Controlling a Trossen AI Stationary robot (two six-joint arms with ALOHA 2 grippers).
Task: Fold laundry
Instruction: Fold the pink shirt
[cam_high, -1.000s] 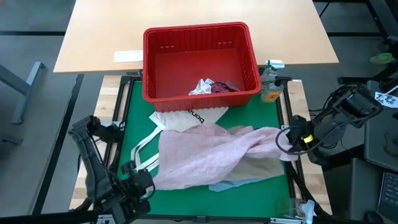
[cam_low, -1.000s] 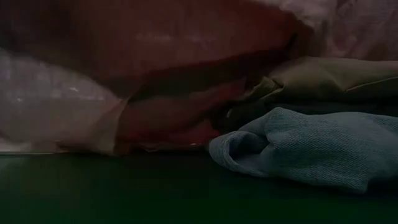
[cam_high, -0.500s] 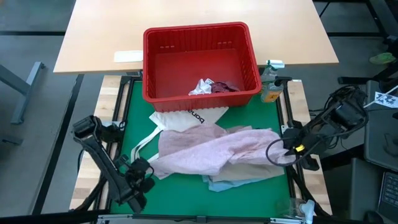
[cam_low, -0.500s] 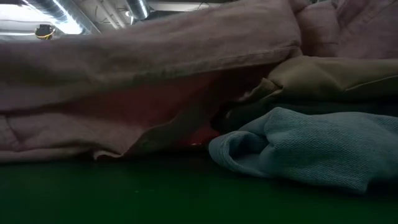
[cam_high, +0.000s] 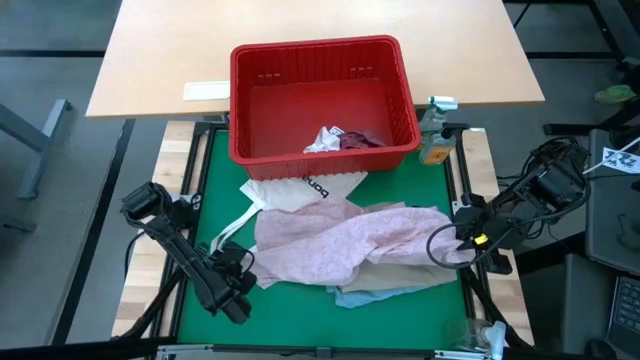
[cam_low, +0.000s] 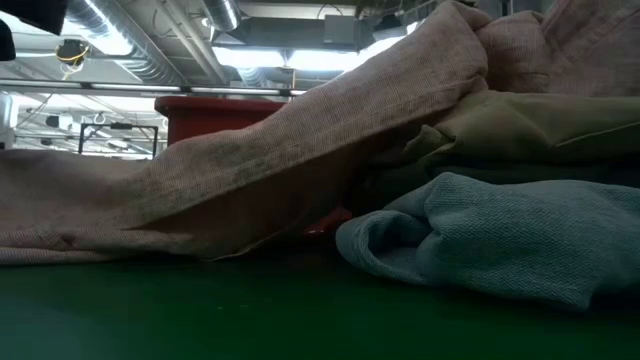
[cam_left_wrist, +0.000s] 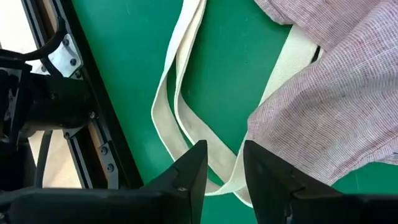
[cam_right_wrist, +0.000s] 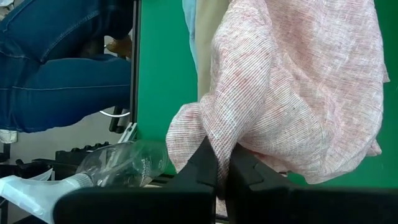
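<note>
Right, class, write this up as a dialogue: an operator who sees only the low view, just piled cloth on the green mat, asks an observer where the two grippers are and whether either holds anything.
Operator: Is the pink garment held anywhere?
Observer: Yes. The right gripper is shut on the pink garment, at the mat's right side.
Operator: And the left gripper?
Observer: The left gripper is open and empty, over the white tote bag's handles at the mat's left side.
</note>
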